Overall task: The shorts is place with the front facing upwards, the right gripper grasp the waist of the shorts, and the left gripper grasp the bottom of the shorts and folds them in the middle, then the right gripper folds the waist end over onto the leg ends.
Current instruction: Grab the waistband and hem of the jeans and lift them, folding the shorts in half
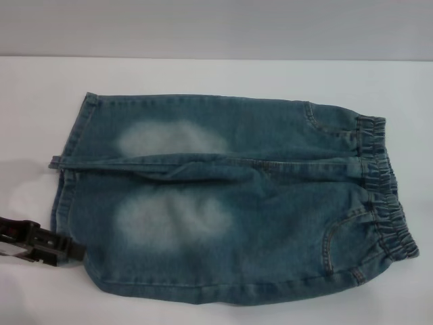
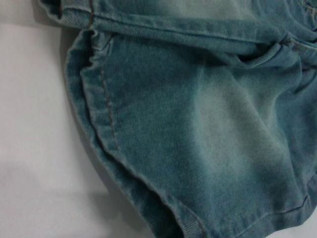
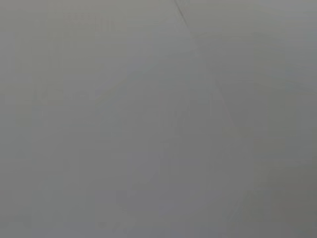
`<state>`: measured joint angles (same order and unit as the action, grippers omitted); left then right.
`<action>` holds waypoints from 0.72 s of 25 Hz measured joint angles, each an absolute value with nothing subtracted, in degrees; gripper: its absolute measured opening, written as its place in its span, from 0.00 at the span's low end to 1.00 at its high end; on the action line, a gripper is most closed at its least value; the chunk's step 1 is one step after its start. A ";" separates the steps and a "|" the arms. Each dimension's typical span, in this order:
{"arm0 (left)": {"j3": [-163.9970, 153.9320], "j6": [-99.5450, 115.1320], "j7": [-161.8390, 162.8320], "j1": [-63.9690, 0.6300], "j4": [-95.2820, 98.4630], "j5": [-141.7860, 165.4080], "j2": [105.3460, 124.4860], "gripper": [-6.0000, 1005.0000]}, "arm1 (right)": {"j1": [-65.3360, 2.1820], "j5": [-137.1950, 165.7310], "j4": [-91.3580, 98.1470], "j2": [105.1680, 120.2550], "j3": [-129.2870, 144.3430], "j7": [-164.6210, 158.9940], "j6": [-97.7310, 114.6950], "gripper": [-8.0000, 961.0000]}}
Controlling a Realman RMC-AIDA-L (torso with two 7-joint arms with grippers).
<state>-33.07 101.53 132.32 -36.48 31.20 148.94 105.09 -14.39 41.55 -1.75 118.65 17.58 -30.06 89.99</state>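
The blue denim shorts (image 1: 230, 196) lie flat, front up, on the white table (image 1: 203, 74). Their elastic waist (image 1: 382, 183) points right and the bottom, the two leg ends (image 1: 64, 183), points left. Pale faded patches mark both legs. My left gripper (image 1: 67, 250) is low at the left, its black tip at the corner of the nearer leg's hem. The left wrist view shows that leg of the shorts (image 2: 213, 139) and its stitched hem (image 2: 94, 99) from close up. My right gripper is out of view; its wrist view shows only a plain grey surface.
Bare white table surrounds the shorts on the far side and to the left (image 1: 27, 122). A grey wall (image 1: 216, 27) rises behind the table's far edge. The fabric bunches in a ridge along the crotch seam (image 1: 203, 162) between the two legs.
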 joint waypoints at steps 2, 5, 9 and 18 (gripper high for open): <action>-33.18 101.37 132.30 -36.43 31.23 148.98 105.04 0.77 | -14.55 41.41 -1.71 118.65 17.58 -30.06 89.99 0.66; -33.43 101.09 132.19 -36.35 31.29 149.06 105.03 0.76 | -14.74 41.21 -1.61 118.65 17.53 -30.06 90.00 0.65; -33.67 100.80 131.89 -36.37 31.29 149.29 105.06 0.69 | -14.90 41.14 -1.50 118.65 17.40 -30.06 89.89 0.65; -33.77 100.23 131.75 -36.45 31.84 149.41 105.17 0.33 | -15.15 41.03 -0.96 118.65 17.14 -30.15 88.51 0.65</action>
<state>-33.77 100.23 131.75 -36.45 31.84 149.41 105.17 -15.15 41.03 -0.96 118.65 17.14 -30.15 88.51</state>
